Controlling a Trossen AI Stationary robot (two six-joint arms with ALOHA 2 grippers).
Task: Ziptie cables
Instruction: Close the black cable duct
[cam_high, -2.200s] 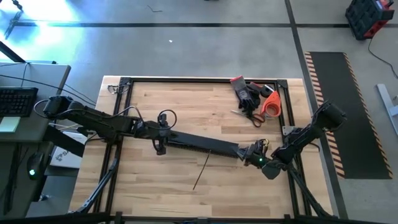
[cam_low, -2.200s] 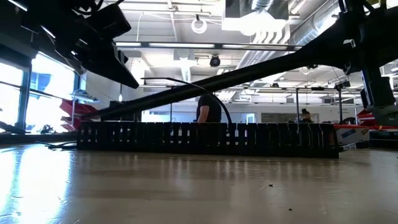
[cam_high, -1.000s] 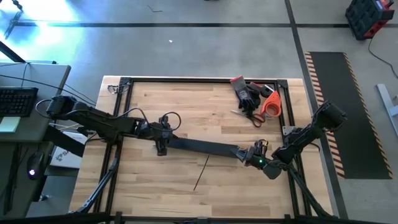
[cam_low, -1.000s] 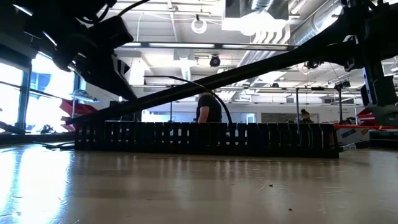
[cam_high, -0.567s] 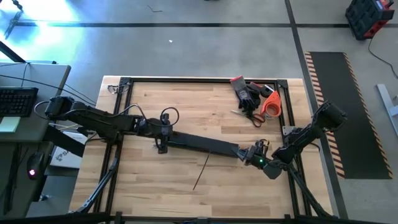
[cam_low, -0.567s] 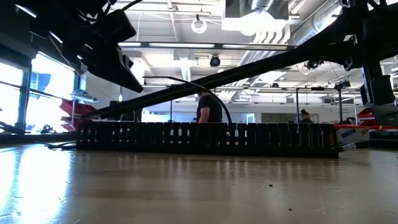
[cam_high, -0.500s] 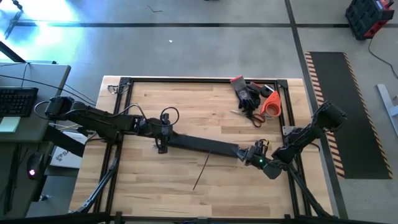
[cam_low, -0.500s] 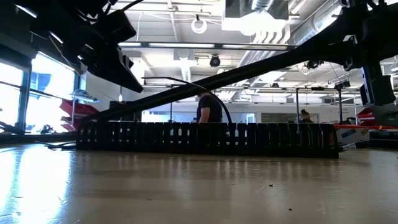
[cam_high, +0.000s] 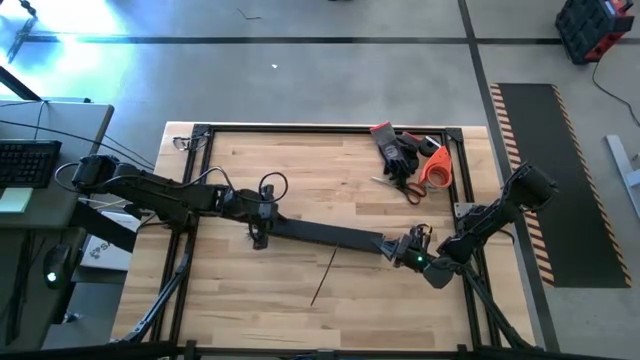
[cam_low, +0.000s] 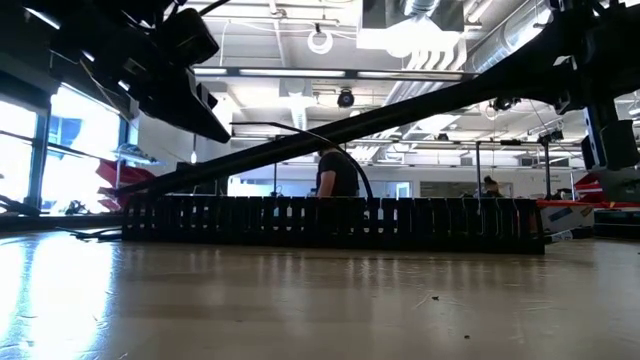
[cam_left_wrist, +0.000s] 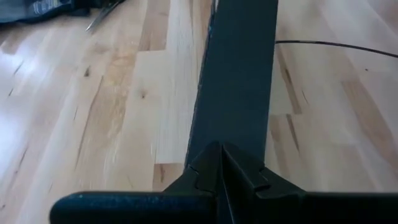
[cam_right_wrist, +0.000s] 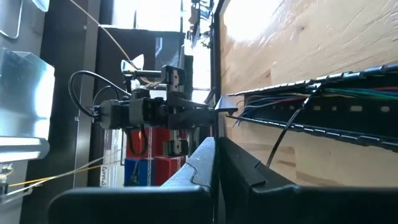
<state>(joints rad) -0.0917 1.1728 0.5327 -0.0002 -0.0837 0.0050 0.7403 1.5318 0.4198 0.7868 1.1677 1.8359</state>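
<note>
A long flat black strip (cam_high: 325, 233) runs across the table's middle, held at both ends. My left gripper (cam_high: 262, 217) is shut at its left end and my right gripper (cam_high: 398, 246) at its right end. In the low view the strip (cam_low: 400, 110) slants above the black slotted duct (cam_low: 330, 222), which stands on the table. The cables (cam_right_wrist: 273, 102), thin coloured wires, lie inside the duct (cam_right_wrist: 348, 127). A thin dark tie or wire (cam_high: 322, 277) comes out of the duct and arches up toward the front edge. My left gripper has the strip's left end (cam_left_wrist: 233, 134), coming at it slanting down from the table's left, along the strip. Its own shut fingers (cam_left_wrist: 205, 171) cover the spot. The end is clear of the table. My right gripper has the strip's right end (cam_high: 385, 243), coming nearly level from the table's right. Its fingers (cam_right_wrist: 205, 165) hide the spot. That end is lifted clear and stands highest in the low view.
Dark gloves (cam_high: 395, 150), scissors and an orange tape roll (cam_high: 437, 168) lie at the far right corner. A black frame (cam_high: 200, 130) rims the table. A person (cam_low: 338, 172) stands in the room beyond. Bare wood lies along the near side.
My left gripper has tipped a little without leaving its place, and its end of the strip has shifted slightly with it. Both grippers stay shut on the strip.
</note>
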